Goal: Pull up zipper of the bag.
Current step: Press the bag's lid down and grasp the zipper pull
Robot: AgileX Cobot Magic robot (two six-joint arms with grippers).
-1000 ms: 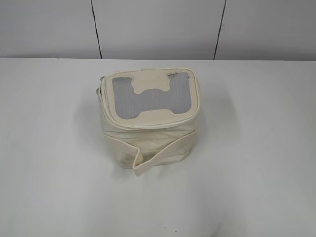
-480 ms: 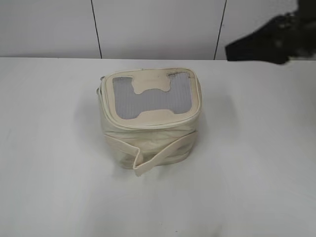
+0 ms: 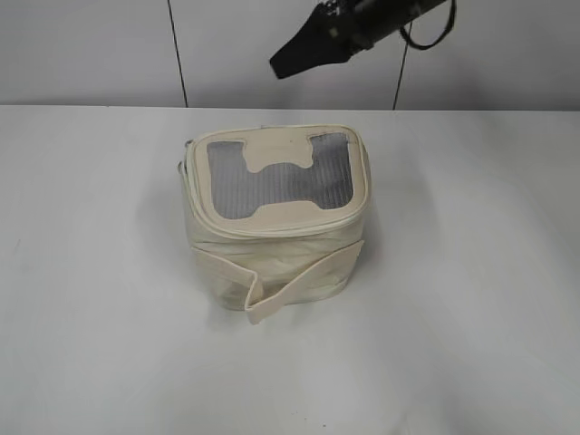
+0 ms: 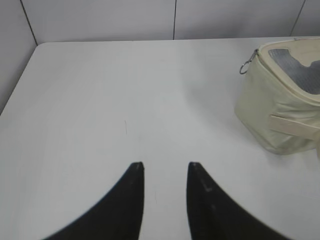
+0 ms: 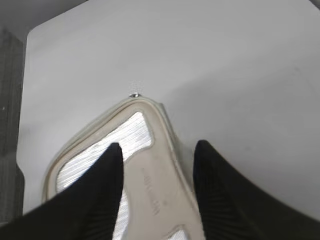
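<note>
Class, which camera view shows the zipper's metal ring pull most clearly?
The left wrist view: the ring pull hangs in clear outline at the bag's lid corner. The right wrist view shows only a tiny glint; the exterior view barely shows it.

A: Right black tapered gripper [image 5: 157, 150], matte, with finely ribbed inner pads.

B: Left black pointed gripper [image 4: 165, 167] looks the same; a thin black looping cable [image 3: 426, 32] trails behind the right one.

Worktop [image 3: 471, 299]: plain white, matte, rounded corner visible at far left.
Wall [image 3: 82, 50]: far side, light grey panels meeting the worktop edge.
Panel seams [image 3: 176, 53]: two thin dark vertical lines.
Light: even, soft shadows.
</note>
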